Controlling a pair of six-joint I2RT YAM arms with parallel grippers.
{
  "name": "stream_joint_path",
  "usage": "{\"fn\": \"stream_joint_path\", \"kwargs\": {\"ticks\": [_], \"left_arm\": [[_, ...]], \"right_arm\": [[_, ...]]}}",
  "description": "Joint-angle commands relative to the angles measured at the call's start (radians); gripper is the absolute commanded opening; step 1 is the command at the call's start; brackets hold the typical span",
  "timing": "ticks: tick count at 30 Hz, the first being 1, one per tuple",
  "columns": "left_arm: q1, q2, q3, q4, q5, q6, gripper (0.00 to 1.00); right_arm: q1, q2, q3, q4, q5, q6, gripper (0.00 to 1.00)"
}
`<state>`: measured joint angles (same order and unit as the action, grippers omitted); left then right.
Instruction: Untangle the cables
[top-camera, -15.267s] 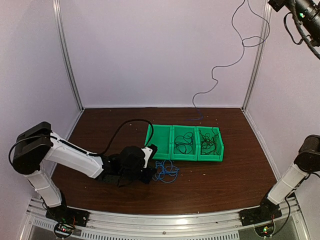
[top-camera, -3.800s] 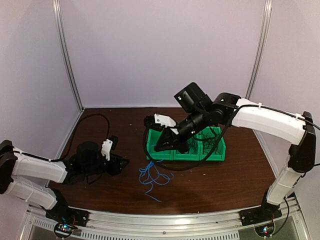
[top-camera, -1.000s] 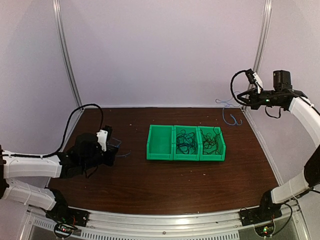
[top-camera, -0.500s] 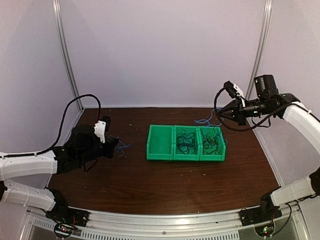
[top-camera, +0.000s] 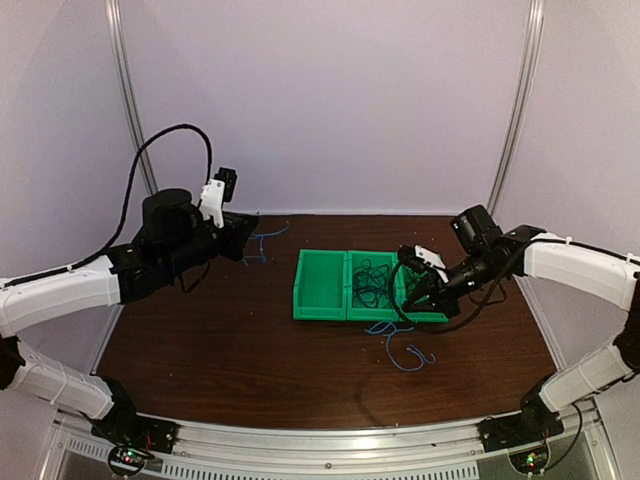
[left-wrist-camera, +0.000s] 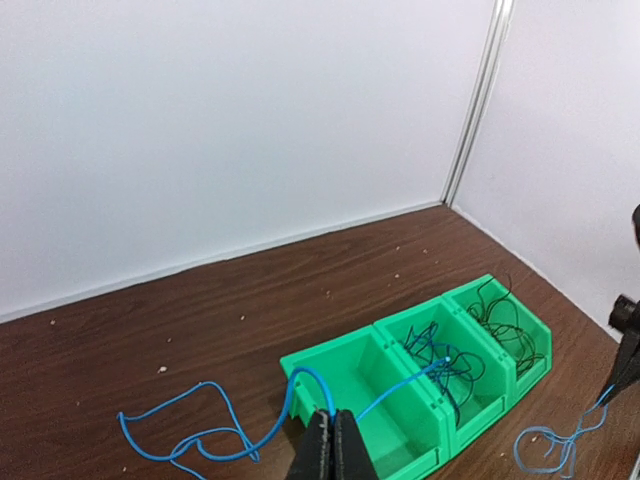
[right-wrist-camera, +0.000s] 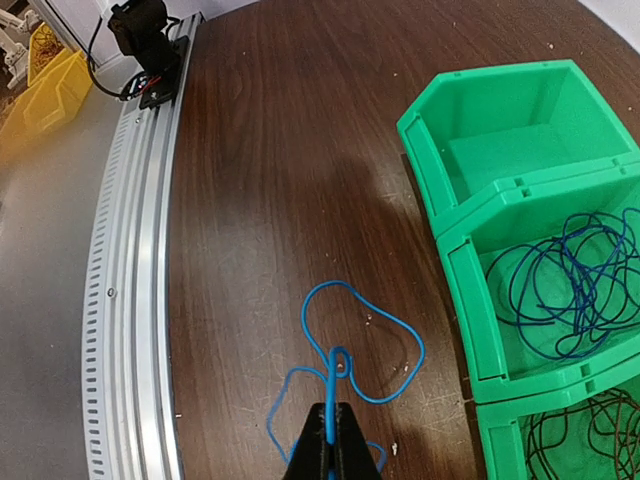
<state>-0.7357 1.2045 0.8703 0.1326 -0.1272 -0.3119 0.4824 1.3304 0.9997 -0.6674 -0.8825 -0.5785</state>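
Between the left gripper's (left-wrist-camera: 330, 440) closed fingers runs a blue cable (left-wrist-camera: 160, 400); the right gripper (right-wrist-camera: 328, 435) pinches a second blue cable (right-wrist-camera: 332, 390).

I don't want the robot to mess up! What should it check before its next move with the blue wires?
1. Left gripper shut on the first blue wire: ok.
2. Right gripper shut on the second blue wire: ok.
3. The two wires apart from each other: ok, seen from above.
4. Second blue wire free of knots: cannot tell; its loops cross.
5. Room in the green tray: ok, its end box is empty.
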Motion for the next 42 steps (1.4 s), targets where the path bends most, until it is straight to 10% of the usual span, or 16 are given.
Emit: {"fn": "stream_joint_path", "kwargs": {"ticks": [1, 32, 42], "left_arm": [[-0.002, 0.09, 0.128, 0.066, 0.155, 0.04, 0.0], [-0.027, 0.663, 0.373, 0.102, 0.25, -0.028, 0.0], [-0.025, 0.761, 0.448, 0.194, 0.539, -0.045, 0.0]], "right_arm": [[0.008, 0.08, -0.041, 0.105, 0.018, -0.017, 0.0], [0.009, 0.123, -0.139, 0.242, 0.125, 0.008, 0.0], [0.01, 0.12, -0.141, 0.239, 0.124, 0.006, 0.0]]}}
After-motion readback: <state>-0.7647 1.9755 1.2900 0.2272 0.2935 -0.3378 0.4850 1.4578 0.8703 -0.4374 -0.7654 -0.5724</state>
